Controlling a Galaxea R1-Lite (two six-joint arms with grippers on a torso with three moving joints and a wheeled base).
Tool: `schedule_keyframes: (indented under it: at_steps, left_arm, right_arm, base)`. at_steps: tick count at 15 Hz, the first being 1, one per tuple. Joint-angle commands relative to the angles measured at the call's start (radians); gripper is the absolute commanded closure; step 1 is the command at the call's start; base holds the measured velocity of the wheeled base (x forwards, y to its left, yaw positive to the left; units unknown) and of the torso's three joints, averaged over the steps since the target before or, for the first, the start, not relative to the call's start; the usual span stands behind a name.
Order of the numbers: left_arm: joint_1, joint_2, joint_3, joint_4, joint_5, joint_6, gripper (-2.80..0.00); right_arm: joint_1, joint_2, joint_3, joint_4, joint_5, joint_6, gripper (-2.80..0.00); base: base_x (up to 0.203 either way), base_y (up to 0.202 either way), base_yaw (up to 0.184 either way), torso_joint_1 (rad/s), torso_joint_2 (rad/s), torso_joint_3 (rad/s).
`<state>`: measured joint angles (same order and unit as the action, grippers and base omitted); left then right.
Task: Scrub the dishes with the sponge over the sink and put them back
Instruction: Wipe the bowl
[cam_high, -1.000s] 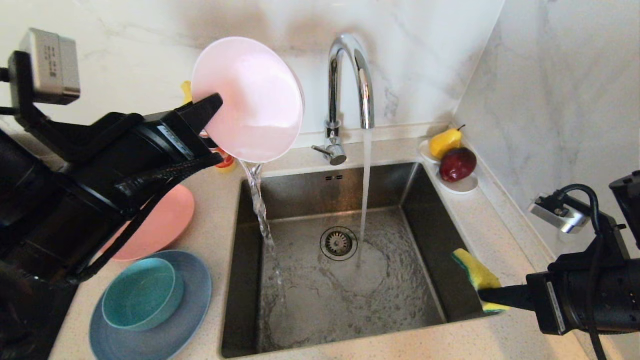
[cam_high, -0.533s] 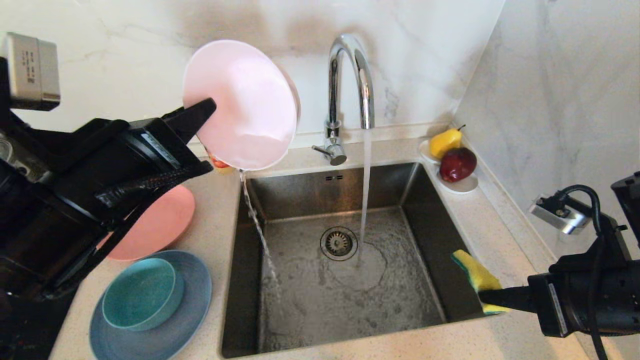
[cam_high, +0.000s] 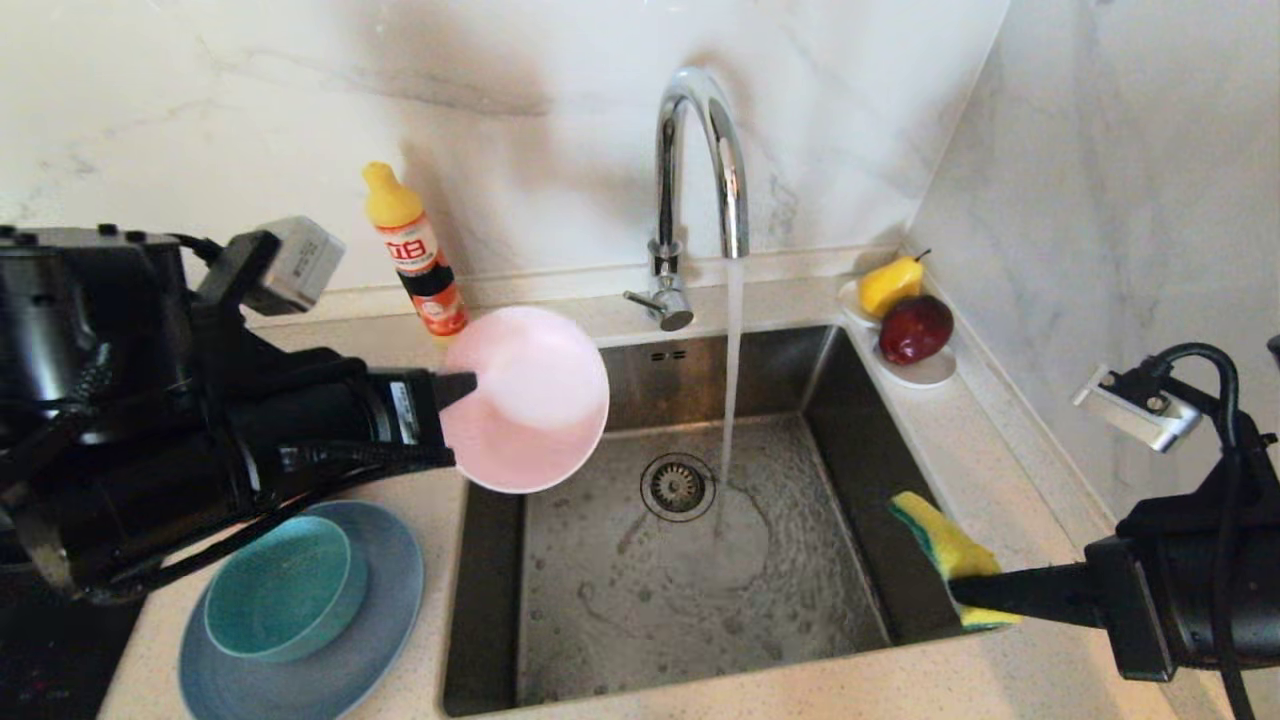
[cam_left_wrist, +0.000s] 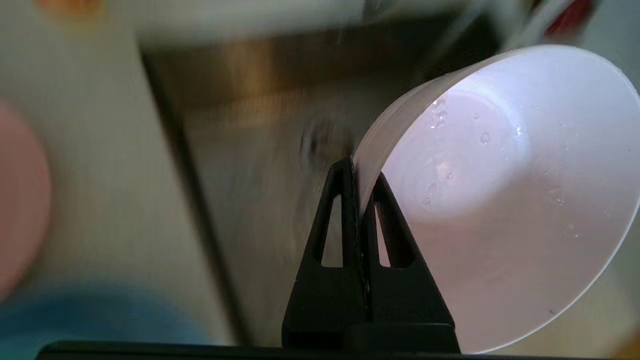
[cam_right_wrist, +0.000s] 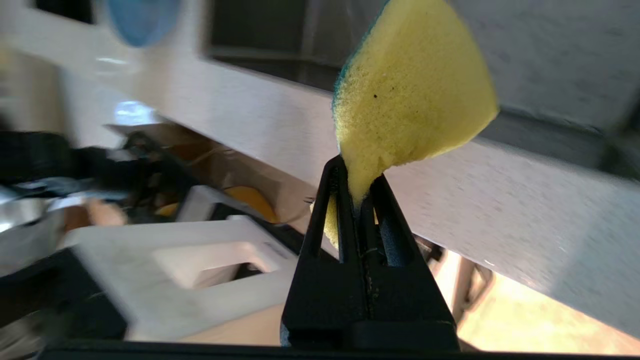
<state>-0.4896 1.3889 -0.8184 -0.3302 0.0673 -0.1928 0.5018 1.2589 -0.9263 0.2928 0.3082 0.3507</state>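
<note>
Sink (cam_high: 850, 420) – left gripper (cam_high: 470, 385) level, clamps pale pink bowl (cam_high: 535, 400) | right gripper (cam_high: 965, 595) pinches sponge (cam_high: 945, 545)

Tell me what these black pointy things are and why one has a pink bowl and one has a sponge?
They are a robot's two arms. Each ends in an end effector that pinches like tongs. The big picture comes from a camera on its head; the close-ups come from cameras on its wrists. The left end effector pinches the pale pink bowl by its rim over the sink. The right end effector pinches the yellow sponge. The tap is running. On the counter a teal bowl sits on a blue plate.
</note>
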Motion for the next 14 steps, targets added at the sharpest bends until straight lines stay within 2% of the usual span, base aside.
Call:
schedule_keyframes:
  at_steps: [1,3,5,7,9,12,14]
  left_arm:
    - [-0.002,0.009,-0.027,0.154,-0.006,0.000,0.00]
    - [-0.038,0.013,-0.010,0.160,0.000,0.002,0.00]
    - [-0.091,0.029,0.030,0.154,0.014,0.005,0.00]
    - [-0.152,0.090,0.038,0.140,0.114,0.003,0.00]
    - [-0.212,0.163,0.031,0.092,0.229,-0.001,0.00]
    - [-0.271,0.259,0.026,-0.131,0.427,0.004,0.00]
    - [-0.312,0.290,0.023,-0.239,0.521,0.021,0.00]
  right_arm:
    - [0.013,0.006,-0.032,0.002,0.029,0.012,0.00]
    - [0.048,0.014,-0.085,0.011,0.085,0.051,0.00]
    - [0.119,0.036,-0.101,0.024,0.101,0.065,0.00]
    - [0.178,0.081,-0.118,0.021,0.101,0.069,0.00]
    - [0.190,0.118,-0.165,0.026,0.101,0.070,0.00]
    - [0.208,0.171,-0.222,0.031,0.100,0.069,0.00]
    - [0.220,0.216,-0.291,0.044,0.098,0.069,0.00]
  base:
    - [0.000,0.000,0.000,0.000,0.00,0.000]
    - [0.000,0.000,0.000,0.000,0.00,0.000]
    - [0.000,0.000,0.000,0.000,0.00,0.000]
    - [0.000,0.000,0.000,0.000,0.00,0.000]
    - [0.000,0.000,0.000,0.000,0.00,0.000]
    - [0.000,0.000,0.000,0.000,0.00,0.000]
    - [0.000,0.000,0.000,0.000,0.00,0.000]
